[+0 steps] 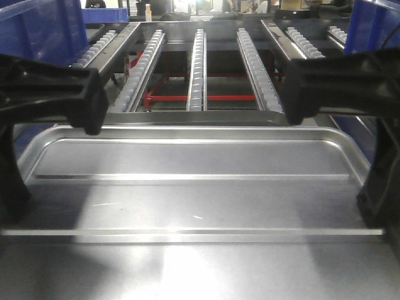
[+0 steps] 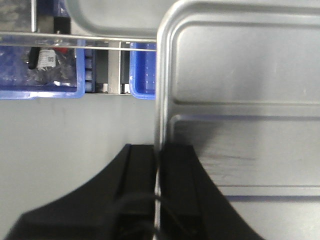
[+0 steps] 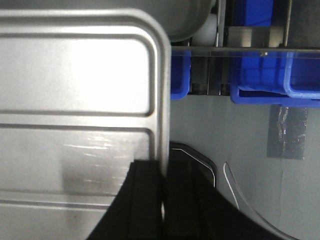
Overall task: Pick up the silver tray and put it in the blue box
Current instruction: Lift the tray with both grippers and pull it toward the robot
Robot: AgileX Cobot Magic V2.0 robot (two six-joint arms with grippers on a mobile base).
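Observation:
The silver tray (image 1: pixel 200 200) fills the lower front view, held level, its two long ridges running across its floor. My left gripper (image 1: pixel 94 119) is shut on its left rim, and my right gripper (image 1: pixel 294 112) is shut on its right rim. In the left wrist view the tray (image 2: pixel 240 75) has its rim pinched between the black fingers of that gripper (image 2: pixel 157 150). The right wrist view shows the same for the tray (image 3: pixel 75 75) and that gripper (image 3: pixel 162 167). Blue crates stand at the far left (image 1: pixel 37 31) and far right (image 1: pixel 375 25); I cannot tell which is the blue box.
A roller rack (image 1: pixel 199 62) with several roller lanes stretches ahead, a red frame (image 1: pixel 169 97) beneath it. Below the tray lie grey floor, blue bins (image 2: pixel 40 70) (image 3: pixel 265 85) under a shelf rail, and another silver pan (image 3: pixel 187 22).

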